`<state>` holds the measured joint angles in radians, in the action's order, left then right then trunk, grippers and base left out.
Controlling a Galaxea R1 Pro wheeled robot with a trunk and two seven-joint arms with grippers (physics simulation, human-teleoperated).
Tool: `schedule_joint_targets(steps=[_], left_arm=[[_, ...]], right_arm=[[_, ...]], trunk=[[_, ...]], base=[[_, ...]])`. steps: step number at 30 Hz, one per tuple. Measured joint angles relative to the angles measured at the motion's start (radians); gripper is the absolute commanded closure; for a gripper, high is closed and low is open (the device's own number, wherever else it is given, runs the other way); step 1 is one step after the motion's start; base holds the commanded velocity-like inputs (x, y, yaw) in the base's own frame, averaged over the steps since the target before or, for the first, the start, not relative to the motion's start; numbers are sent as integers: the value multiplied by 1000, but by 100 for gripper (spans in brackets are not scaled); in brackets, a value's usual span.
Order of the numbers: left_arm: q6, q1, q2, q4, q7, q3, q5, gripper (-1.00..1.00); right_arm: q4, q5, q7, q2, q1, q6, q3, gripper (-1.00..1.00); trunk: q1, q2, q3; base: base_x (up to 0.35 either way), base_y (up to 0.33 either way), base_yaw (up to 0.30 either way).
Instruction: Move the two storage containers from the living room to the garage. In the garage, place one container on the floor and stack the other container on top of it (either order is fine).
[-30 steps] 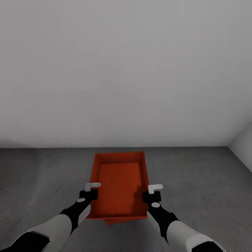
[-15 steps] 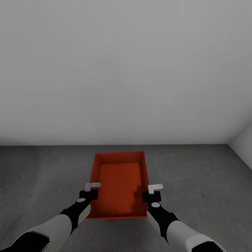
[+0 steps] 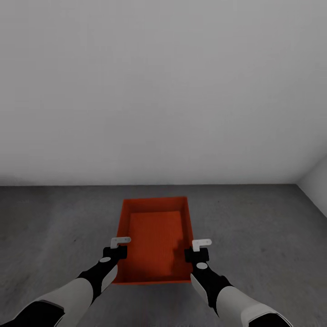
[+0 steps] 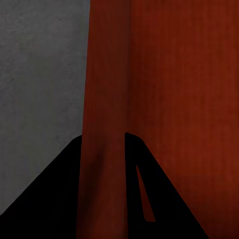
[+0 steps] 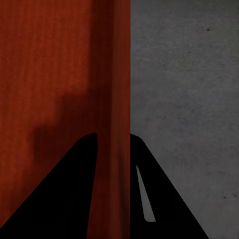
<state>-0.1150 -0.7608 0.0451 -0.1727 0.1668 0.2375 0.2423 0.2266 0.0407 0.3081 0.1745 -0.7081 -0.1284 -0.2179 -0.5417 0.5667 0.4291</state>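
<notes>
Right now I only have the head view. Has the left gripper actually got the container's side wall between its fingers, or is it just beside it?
Observer: In the left wrist view the left gripper straddles the container. One dark finger is outside the thin wall, the other inside, and both are close against it.
Operator: And the right side?
Observer: It's the same. In the right wrist view the right gripper has the opposite wall running up between its two fingers.
Operator: Anything beyond that wall?
Observer: Bare grey concrete floor lies outside the wall, with nothing on the visible stretch. I cannot tell whether the container is resting on it.
</notes>
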Motion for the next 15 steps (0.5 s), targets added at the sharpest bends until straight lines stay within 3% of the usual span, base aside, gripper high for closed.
schedule_joint_targets(steps=[15], left_arm=[[0,0,0,0,0,0,0,100]], right_arm=[[0,0,0,0,0,0,0,100]], trunk=[[0,0,24]], base=[[0,0,0]])
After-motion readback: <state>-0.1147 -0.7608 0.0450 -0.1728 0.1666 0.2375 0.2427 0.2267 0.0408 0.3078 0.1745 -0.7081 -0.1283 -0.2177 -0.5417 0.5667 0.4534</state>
